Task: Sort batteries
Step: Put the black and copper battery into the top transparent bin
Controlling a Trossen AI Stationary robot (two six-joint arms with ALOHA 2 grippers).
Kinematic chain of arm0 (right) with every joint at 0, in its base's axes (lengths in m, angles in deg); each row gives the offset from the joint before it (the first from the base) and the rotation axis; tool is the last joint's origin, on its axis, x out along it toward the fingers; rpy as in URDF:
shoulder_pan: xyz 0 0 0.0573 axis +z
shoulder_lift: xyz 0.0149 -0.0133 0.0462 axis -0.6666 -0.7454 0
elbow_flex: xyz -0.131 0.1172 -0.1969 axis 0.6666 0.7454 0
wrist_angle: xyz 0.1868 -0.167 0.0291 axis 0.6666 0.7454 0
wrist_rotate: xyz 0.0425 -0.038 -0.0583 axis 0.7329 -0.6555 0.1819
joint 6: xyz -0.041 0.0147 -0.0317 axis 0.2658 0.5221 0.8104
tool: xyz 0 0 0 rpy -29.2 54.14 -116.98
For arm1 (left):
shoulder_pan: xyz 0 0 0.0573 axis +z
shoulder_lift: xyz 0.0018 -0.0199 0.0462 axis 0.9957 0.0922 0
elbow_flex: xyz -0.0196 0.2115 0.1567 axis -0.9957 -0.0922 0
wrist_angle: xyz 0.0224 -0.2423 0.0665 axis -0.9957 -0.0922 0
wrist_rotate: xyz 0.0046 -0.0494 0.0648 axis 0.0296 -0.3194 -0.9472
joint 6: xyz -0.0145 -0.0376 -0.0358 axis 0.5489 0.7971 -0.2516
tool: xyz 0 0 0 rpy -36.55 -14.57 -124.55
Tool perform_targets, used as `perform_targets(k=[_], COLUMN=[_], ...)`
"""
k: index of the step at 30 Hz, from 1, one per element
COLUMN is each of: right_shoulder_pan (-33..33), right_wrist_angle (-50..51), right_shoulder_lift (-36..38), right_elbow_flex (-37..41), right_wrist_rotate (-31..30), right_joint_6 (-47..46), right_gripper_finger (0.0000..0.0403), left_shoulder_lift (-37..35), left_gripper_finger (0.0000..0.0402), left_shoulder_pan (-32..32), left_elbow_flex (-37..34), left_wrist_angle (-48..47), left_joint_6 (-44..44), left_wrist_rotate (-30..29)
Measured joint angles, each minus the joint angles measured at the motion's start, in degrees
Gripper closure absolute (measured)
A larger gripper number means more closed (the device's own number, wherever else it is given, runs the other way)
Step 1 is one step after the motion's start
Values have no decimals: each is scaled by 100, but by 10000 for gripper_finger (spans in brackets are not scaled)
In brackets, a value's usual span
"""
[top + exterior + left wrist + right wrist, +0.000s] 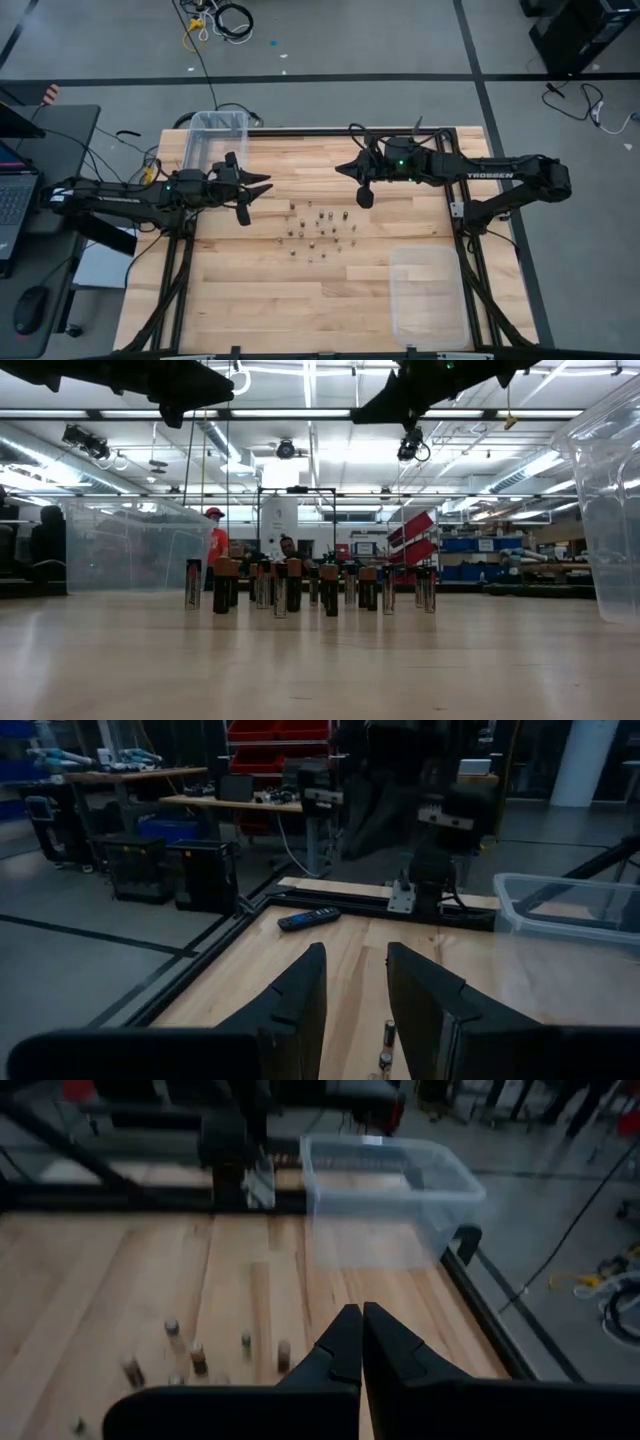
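Many batteries (318, 228) stand upright, clustered mid-table, below and between the two raised arms: the left gripper (262, 189), fingers parted and holding nothing, and, farther off, the right gripper (345, 168), pinched shut and empty.

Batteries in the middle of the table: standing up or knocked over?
Upright. In the low view the batteries stand on end in a loose row on the table; from above they show as small round dots.

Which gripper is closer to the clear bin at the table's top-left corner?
Left. The left gripper hovers just beside that bin; the right gripper hangs farther off, across the table.
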Motion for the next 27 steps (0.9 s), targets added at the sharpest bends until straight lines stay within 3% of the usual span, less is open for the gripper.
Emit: perform_targets(k=[6,9,13,15,19,27], right_shoulder_pan=[-9,-167,-557,-707,-627,38], right_wrist_angle=[1125,1293,1002,878,601,-395], right_shoulder_lift=[7,7,31,66,96,80], right_elbow_flex=[2,9,9,9,9,-34], right_wrist_rotate=[-89,-773,-2010,-1687,-200,-125], right_joint_6=[32,34,-195,-344,-426,-339], right_gripper_finger=[401,401,402,402,402,402], left_shoulder_lift=[0,0,2,0,0,3], left_gripper_finger=[295,295,295,295,296,296], left_shoulder_pan=[0,0,4,11,-2,-4], left_elbow_flex=[0,0,0,0,0,0], left_wrist_angle=[-28,-33,116,210,133,-193], left_joint_6=[375,437,323,325,446,403], left_wrist_rotate=[815,943,425,266,277,173])
